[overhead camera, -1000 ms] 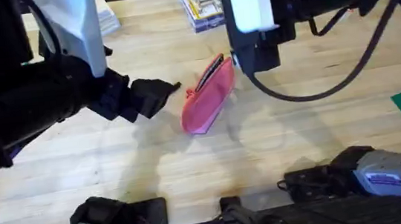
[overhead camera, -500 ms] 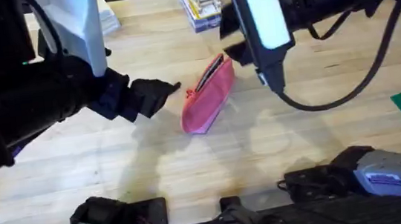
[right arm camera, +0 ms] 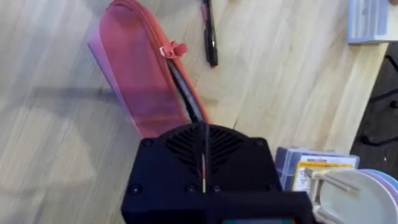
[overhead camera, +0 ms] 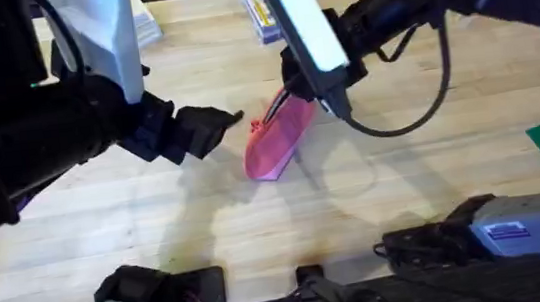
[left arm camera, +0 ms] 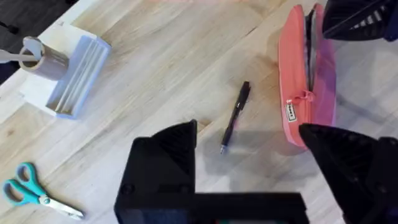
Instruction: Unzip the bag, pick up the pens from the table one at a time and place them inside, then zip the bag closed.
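Centrally on the table [overhead camera: 404,177]: pink bag [overhead camera: 279,140], partly unzipped; pen [left arm camera: 235,116] beside it. Left gripper [left arm camera: 249,165] spread above the pen. Right gripper [right arm camera: 203,134] pressed together at the bag's far end.

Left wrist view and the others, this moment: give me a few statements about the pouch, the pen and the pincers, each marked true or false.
1. The black pen lies on the table beside the pink pouch, not inside it. True.
2. The pouch's zipper is fully shut. False: a dark gap runs along its top edge.
3. The left pincer grips the pen. False: its fingers stand apart above the pen, holding nothing.
4. Teal-handled scissors lie on the table. True.
5. The right pincer is at the pouch's far end. True.
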